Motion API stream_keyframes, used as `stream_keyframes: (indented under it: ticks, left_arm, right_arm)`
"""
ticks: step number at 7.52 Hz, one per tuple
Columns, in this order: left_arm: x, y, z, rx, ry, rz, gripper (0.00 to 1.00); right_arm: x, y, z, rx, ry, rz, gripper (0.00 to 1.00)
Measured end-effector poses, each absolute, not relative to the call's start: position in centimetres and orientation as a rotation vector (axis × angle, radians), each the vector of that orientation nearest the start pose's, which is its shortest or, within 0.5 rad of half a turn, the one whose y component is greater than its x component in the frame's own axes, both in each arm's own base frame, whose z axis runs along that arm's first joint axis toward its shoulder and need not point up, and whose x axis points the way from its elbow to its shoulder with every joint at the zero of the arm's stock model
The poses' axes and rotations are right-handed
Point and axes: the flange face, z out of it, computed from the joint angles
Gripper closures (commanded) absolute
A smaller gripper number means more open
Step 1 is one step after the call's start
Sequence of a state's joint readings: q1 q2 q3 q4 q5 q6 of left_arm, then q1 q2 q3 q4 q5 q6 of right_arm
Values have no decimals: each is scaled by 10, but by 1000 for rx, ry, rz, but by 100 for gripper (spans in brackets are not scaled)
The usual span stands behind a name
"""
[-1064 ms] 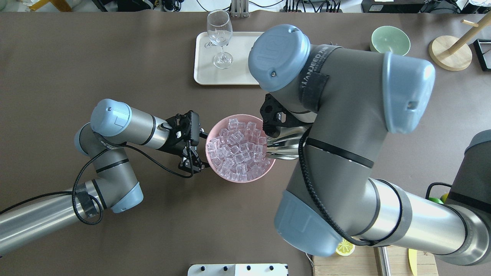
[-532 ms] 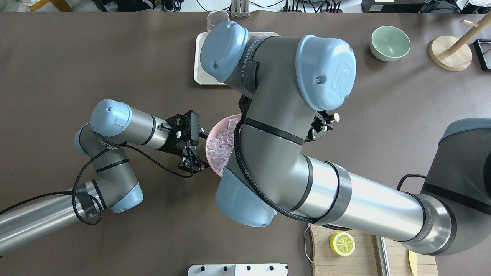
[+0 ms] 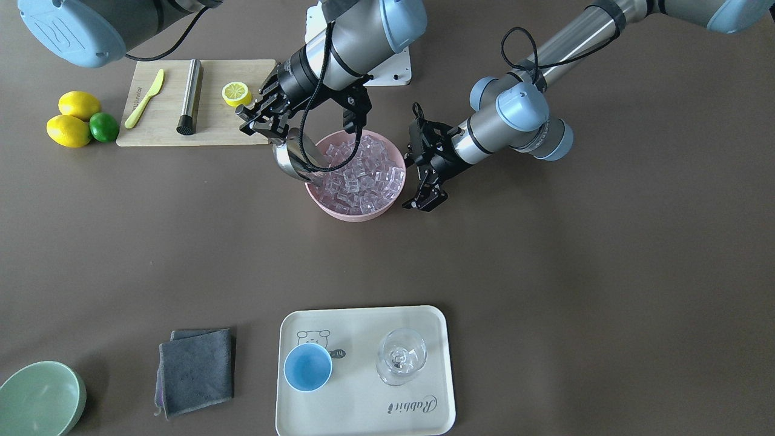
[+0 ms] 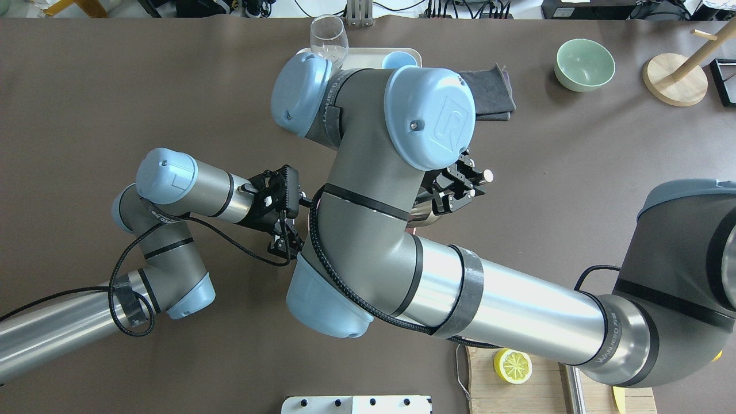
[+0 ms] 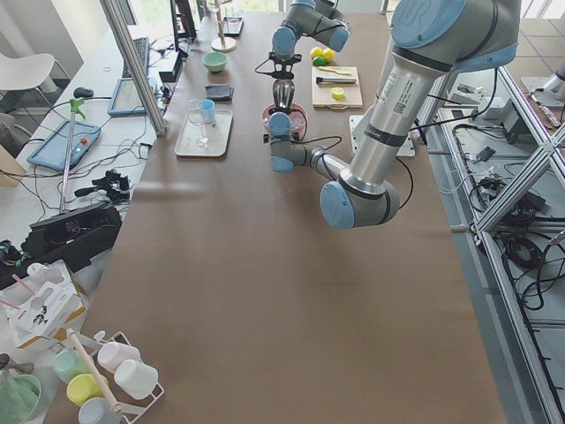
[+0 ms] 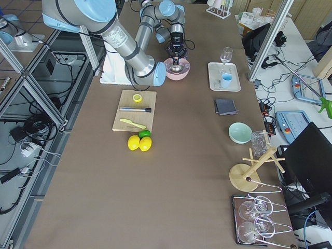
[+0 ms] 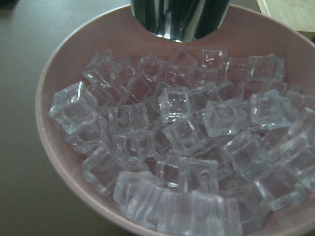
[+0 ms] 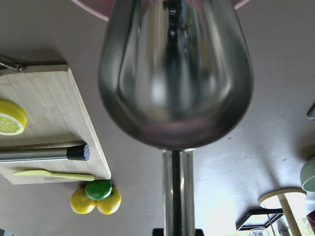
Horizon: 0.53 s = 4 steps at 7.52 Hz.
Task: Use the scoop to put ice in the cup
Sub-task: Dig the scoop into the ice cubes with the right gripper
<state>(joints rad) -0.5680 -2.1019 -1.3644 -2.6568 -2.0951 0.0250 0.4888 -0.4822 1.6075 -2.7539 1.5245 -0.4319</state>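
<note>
Much ice (image 3: 363,172) filled the bowl (image 3: 351,215); the right gripper (image 3: 273,130) clamped the scoop (image 3: 289,158), tipped at the bowl's rim; the left gripper (image 3: 413,178) stood open beside the bowl.

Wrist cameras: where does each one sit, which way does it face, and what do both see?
Left wrist: low beside the pink bowl, facing across the ice; no arm shows.
Right wrist: behind the scoop, looking along its handle, cutting board off to the side; no arm shows.
Both see the shiny scoop and the pink bowl's rim.
</note>
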Motion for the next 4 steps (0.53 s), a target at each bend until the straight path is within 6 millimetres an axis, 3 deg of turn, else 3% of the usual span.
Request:
stream_keyframes:
  ticks: [4]
  left_arm:
    - [535, -441, 319, 1089, 1101, 1194, 3]
  right_arm:
    - [-541, -411, 121, -57, 133, -1558, 100]
